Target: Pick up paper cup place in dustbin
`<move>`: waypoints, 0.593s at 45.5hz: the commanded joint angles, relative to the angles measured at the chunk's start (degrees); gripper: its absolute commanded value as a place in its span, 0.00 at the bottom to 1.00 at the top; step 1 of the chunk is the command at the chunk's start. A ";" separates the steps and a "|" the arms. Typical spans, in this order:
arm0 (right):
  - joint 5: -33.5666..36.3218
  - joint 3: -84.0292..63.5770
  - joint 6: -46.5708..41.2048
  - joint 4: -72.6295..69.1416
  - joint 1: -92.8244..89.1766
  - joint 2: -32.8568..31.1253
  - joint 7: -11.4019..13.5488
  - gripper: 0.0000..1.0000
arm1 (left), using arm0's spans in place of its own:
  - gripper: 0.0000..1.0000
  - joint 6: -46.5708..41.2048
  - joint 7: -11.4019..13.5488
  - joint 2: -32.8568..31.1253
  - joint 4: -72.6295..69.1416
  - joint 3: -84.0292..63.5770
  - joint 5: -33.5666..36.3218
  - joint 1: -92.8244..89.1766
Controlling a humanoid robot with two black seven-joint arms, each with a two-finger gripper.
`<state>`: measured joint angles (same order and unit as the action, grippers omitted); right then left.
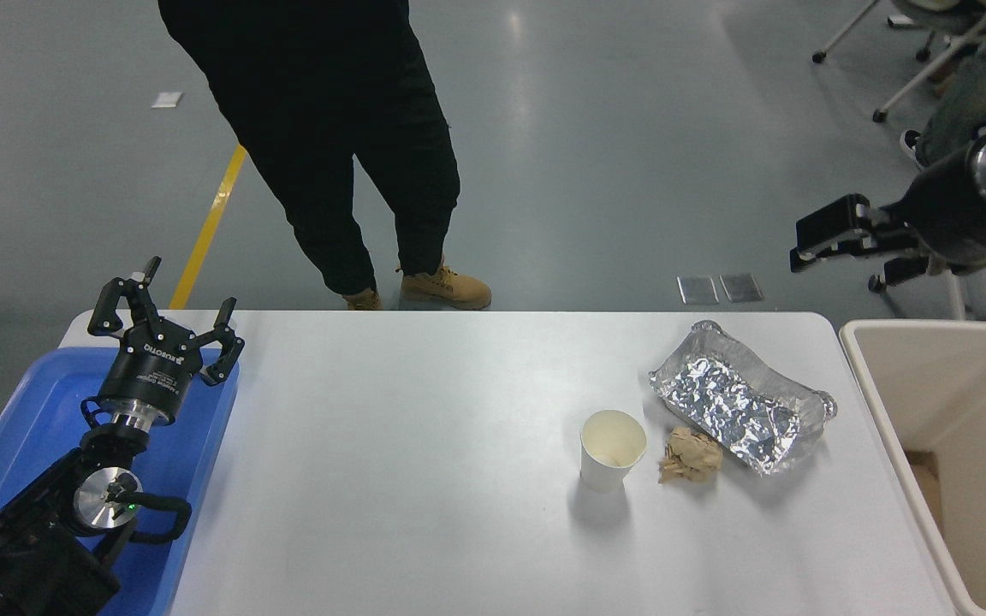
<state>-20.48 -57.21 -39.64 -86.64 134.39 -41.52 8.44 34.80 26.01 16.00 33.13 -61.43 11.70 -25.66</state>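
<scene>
Paper cup (612, 449): upright on white table (424, 479), lower right of centre, mouth up, untouched. Crumpled brown paper wad (691, 454) just right of cup; foil tray (741, 409) touching wad at upper right. Dustbin (964, 462): right edge of frame, just beside table end.

Right gripper (835, 239): upper right, raised above floor beyond table's far edge, well apart from cup; finger state cannot be determined.

Left gripper (163, 316): lower left, above blue tray (31, 411), fingers spread, nothing held.

Person (330, 128) standing beyond far table edge, top centre.
</scene>
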 commanded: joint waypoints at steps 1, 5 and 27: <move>3.51 -0.19 -5.36 -2.48 7.29 2.23 0.00 1.00 | 0.98 0.00 0.01 0.00 -0.08 0.00 -0.01 0.00; 3.69 -0.01 -5.36 -2.39 7.73 2.93 0.00 1.00 | 0.98 0.00 -0.08 0.00 0.01 0.00 -0.01 0.00; 3.43 2.18 -3.70 -1.69 -2.72 7.50 0.18 1.00 | 0.98 0.00 -0.08 0.00 0.01 0.00 -0.01 0.00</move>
<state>-17.18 -55.77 -44.65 -88.54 137.95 -36.41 8.46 34.80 25.96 16.00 33.13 -61.44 11.69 -25.66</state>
